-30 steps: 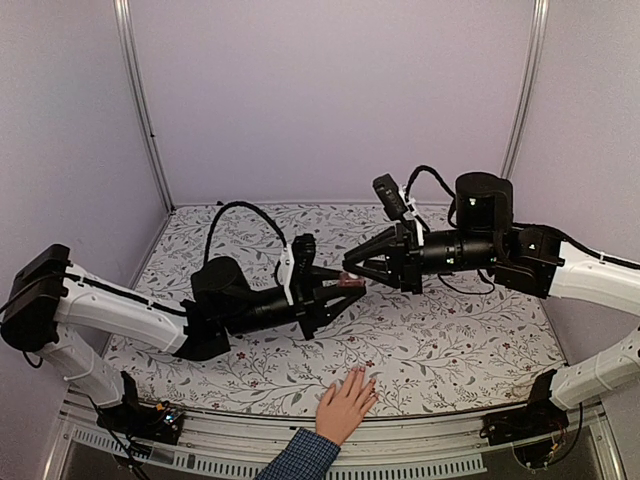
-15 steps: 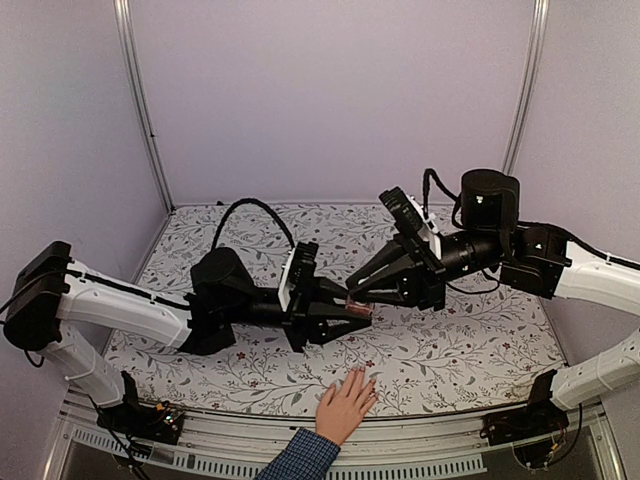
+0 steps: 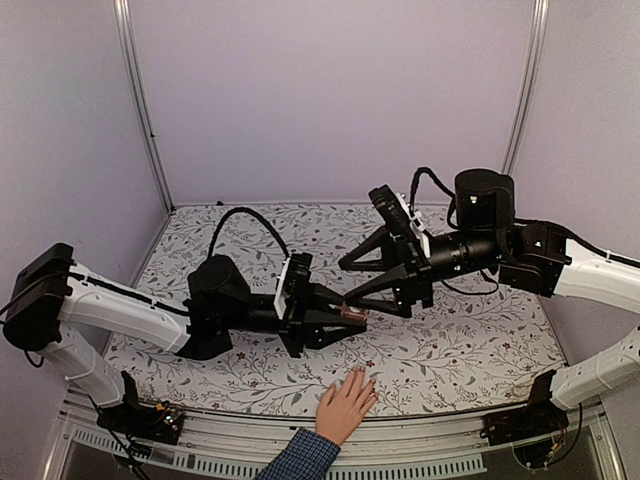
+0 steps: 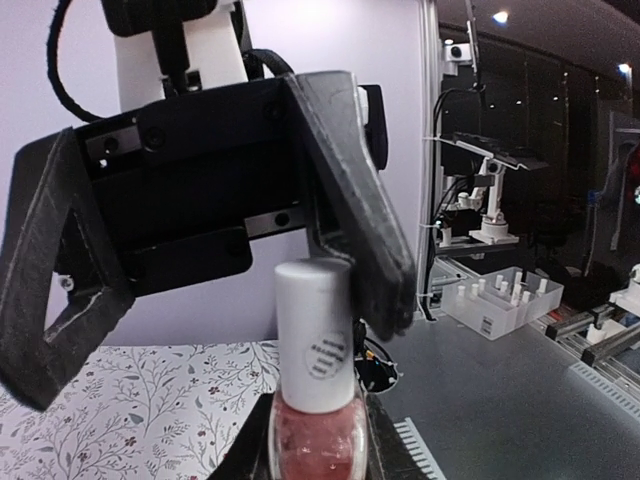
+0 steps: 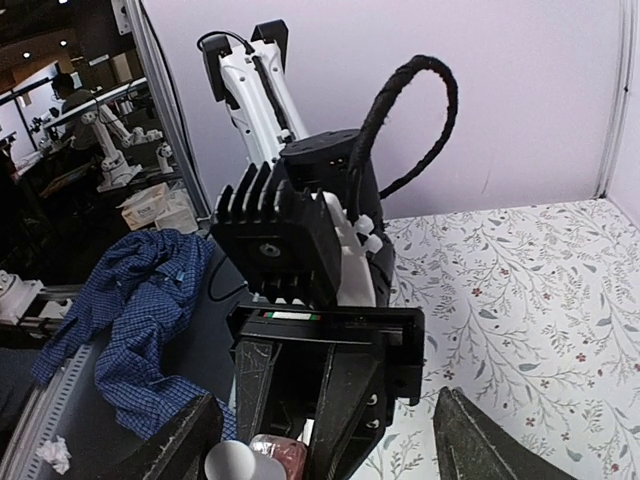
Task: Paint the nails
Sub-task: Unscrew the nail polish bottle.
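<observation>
left pincer (image 3: 348,314) clamps the bottle (image 4: 312,440); right pincer (image 3: 343,283) stands apart at its cap (image 4: 312,335). nails (image 3: 360,373) on the hand (image 3: 345,405) are tiny but can be made out.

At bottom centre, the left gripper (image 4: 312,455) clamps a pink bottle (image 4: 312,440); its white cap (image 4: 313,330) stands between the right gripper's (image 4: 215,340) spread fingers.

Bottle (image 4: 312,445) glossy, seemingly glass; its cap (image 4: 313,335) smooth white plastic; table cover (image 3: 450,350) matt, floral-printed; sleeve (image 3: 300,458) checked cloth.
</observation>
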Controlling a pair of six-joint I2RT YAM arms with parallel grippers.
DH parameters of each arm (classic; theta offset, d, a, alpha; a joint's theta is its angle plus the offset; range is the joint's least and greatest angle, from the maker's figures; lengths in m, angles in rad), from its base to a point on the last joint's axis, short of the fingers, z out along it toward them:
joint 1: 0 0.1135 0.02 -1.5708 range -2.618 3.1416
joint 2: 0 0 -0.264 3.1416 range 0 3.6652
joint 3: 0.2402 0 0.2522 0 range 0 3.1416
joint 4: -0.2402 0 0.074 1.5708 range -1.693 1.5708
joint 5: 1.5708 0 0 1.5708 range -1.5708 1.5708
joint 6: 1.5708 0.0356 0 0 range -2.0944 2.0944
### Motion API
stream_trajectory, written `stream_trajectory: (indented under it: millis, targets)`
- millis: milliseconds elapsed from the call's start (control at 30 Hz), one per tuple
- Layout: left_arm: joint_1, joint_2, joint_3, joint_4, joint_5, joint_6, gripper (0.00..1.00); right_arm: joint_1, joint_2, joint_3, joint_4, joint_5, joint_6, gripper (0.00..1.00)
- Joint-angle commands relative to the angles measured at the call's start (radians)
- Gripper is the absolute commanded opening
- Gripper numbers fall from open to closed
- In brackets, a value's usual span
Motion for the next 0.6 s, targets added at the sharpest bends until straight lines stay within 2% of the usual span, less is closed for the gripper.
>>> stream_trajectory:
  millis: [0,67,100,300,433,567]
  targets:
    - [-0.002,-0.041,-0.044,0.043,-0.076,0.064,0.00,-0.010,-0.031,0.031,-0.003,0.226,0.017,0.80]
    - [0.001,-0.054,-0.057,0.029,-0.136,0.084,0.00,-0.010,-0.046,0.031,-0.002,0.298,0.027,0.96]
    - [0.001,-0.058,-0.062,0.019,-0.163,0.095,0.00,-0.010,-0.057,0.031,-0.004,0.348,0.040,0.99]
    - [0.001,-0.066,-0.072,-0.022,-0.283,0.144,0.00,-0.010,-0.060,0.042,-0.065,0.586,0.034,0.99]
    - [0.001,-0.062,-0.073,-0.040,-0.383,0.163,0.00,-0.009,-0.041,0.077,-0.129,0.621,0.002,0.99]
    - [0.000,-0.051,-0.065,-0.070,-0.500,0.165,0.00,-0.010,-0.019,0.116,-0.170,0.591,0.028,0.99]
